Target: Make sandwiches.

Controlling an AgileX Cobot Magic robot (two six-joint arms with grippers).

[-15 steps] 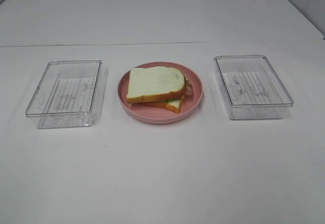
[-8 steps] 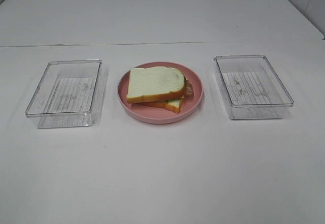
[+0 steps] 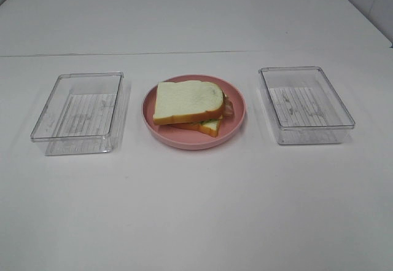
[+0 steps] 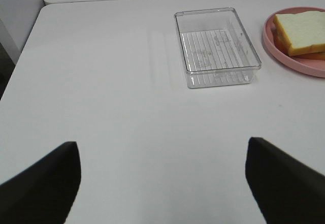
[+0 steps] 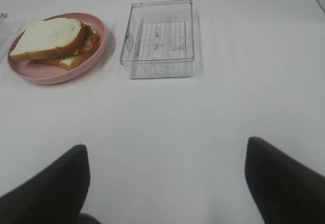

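Grippers are both seen spread wide and empty, the left gripper [image 4: 162,183] and right gripper [image 5: 165,183] each held back over bare table [image 3: 196,209], well short of the pink plate [image 3: 236,123]. Sandwich [image 3: 190,106] is found stacked on that plate, ahead of both grippers and inward between the two clear trays, left tray [image 3: 80,112] and right tray [image 3: 306,104]; its long axis is judged to run toward both trays, with neither arm clearly nearer. Nothing is seen changed from the earlier frames.
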